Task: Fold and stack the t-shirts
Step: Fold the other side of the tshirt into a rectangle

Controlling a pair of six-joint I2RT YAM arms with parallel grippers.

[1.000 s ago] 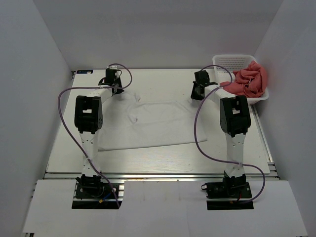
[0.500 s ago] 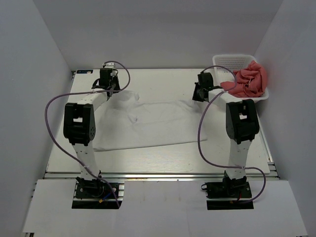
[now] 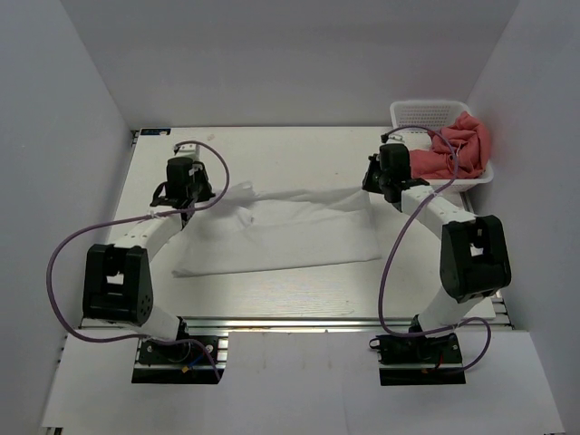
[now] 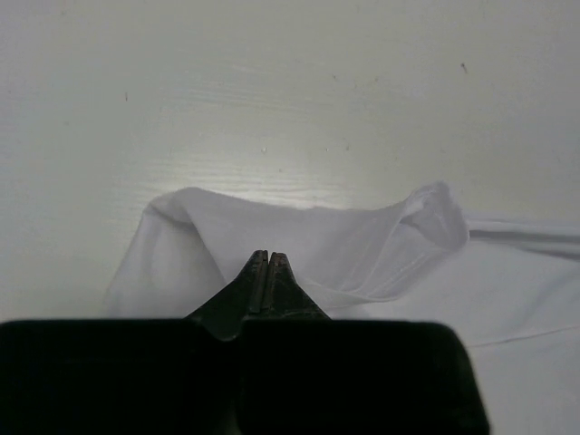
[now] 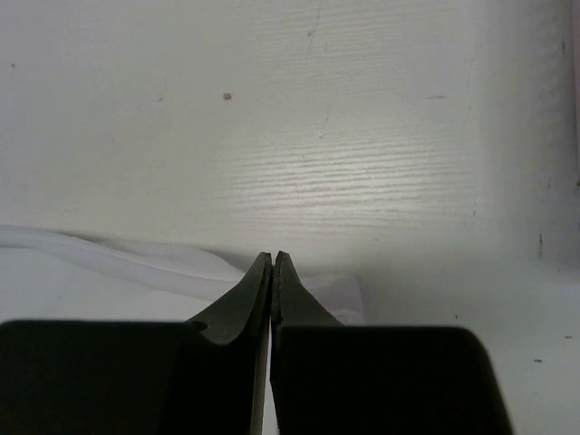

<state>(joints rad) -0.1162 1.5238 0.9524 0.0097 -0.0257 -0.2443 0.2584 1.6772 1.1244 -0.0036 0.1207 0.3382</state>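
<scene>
The white t-shirt lies spread across the middle of the surface, its far edge now raised and drawn into a taut line between the two arms. A second ago the right claw stood partly open at the far right corner; it has since closed fully, with cloth pinched at its tips. The left claw remains fully closed on the far left sleeve. Both claws have risen. Judgement: the first fold, far edge toward near edge, is beginning. The coral-pink shirts remain heaped in the basket, unfolded.
</scene>
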